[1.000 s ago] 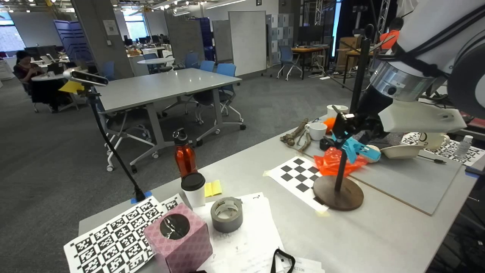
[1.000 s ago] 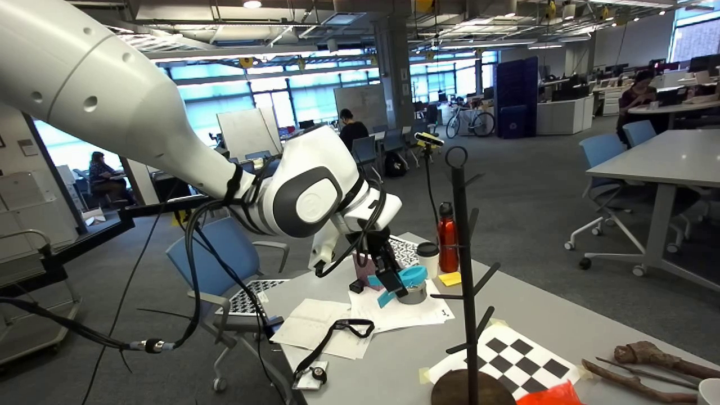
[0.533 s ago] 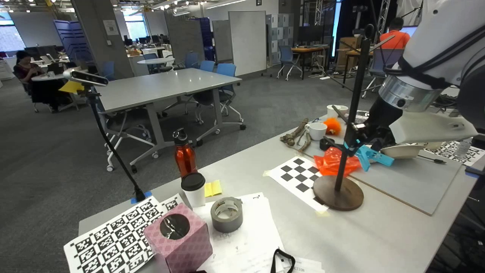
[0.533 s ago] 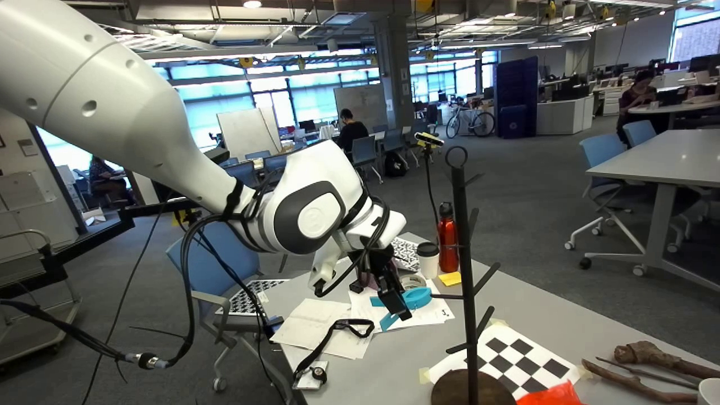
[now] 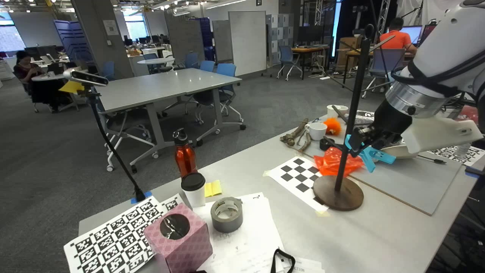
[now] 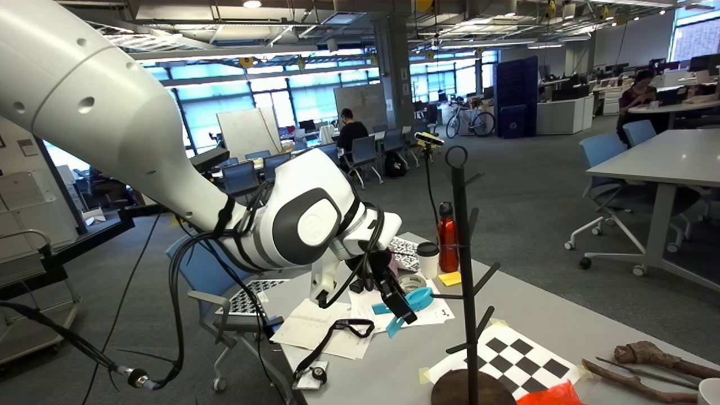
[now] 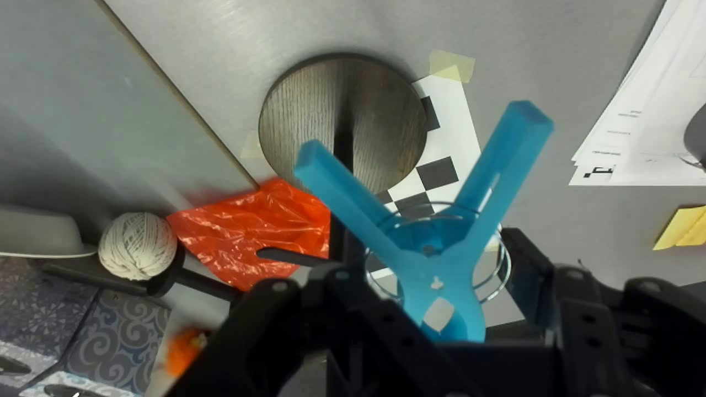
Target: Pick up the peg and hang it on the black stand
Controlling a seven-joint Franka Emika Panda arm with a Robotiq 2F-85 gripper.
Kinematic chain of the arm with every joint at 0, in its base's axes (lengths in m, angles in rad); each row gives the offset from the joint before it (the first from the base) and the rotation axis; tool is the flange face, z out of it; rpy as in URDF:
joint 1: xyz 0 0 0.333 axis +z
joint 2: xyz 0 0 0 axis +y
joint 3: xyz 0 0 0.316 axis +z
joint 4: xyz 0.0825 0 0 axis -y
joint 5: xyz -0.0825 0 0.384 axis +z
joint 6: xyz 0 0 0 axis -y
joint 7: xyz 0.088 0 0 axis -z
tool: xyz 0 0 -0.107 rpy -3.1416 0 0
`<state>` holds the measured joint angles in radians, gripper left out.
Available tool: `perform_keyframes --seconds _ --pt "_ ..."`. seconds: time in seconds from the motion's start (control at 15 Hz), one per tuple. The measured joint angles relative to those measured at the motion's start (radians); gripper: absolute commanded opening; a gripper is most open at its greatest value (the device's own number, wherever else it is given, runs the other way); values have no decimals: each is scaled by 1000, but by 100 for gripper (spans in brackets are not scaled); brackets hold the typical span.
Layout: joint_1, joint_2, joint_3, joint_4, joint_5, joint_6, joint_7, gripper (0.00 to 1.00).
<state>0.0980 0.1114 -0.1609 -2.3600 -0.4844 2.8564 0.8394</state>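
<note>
A blue peg (image 7: 451,270) is held in the air above the tabletop (image 6: 394,360), the black claw (image 7: 431,260) clamped across its middle. In an exterior view, the black stand (image 6: 467,281) is at three o'clock from the peg. Probably light, stiff, slightly slippery plastic, unlikely to break; its middle seems the surest hold.

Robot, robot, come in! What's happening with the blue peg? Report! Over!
Fingers gripping blue peg. Peg in the air, not yet on black stand. Red plastic low beside stand, probably not in the way.
</note>
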Motion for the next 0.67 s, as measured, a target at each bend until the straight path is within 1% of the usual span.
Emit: perform_keyframes --seconds 0.13,0.2,0.6,0.67 --pt "0 -4 -16 -18 -69 42 7 37" --pt "0 -8 -23 -27 -95 50 7 62" --pt "0 -18 -26 -57 -101 50 -14 62" --pt "0 -19 -26 -57 -101 50 -14 37"
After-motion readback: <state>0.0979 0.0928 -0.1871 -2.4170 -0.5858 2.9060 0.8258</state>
